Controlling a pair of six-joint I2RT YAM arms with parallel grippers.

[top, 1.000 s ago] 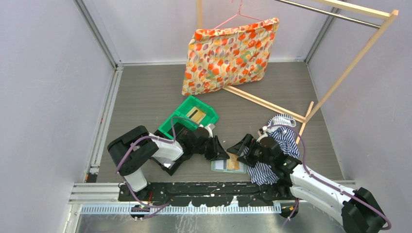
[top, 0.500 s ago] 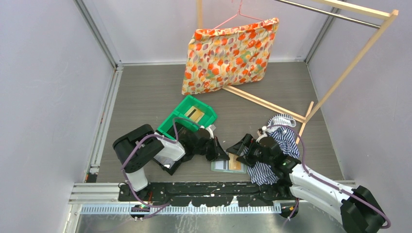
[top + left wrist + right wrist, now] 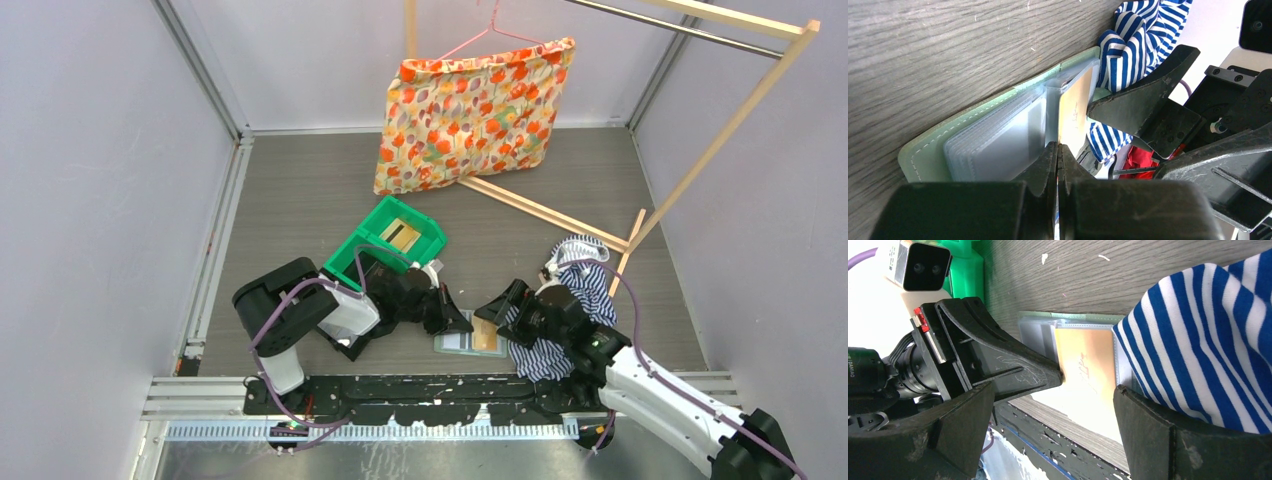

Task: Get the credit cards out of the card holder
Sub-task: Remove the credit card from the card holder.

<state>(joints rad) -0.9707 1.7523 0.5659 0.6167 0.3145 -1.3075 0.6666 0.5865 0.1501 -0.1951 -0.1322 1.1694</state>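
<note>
"Green plastic bin (image 3: 345,262) on the far left. What's the left arm (image 3: 345,310) next to it doing?"

"The left jaws are pressed tight together, tips right at the edge of the tan card (image 3: 1075,107). I cannot tell whether the card is nipped between them."

"Where's the wallet?"

"The card holder (image 3: 923,155) lies open and flat on the tabletop (image 3: 300,190), between the two arms, with its clear sleeves fanned up. The tan card sits on its right half."

"And the right arm (image 3: 640,375)?"

"The right jaws gape wide and hold nothing. One black fingertip (image 3: 1093,107) touches an edge of the card. A blue-striped shirt (image 3: 575,285) is bunched against the holder's right side."
</note>
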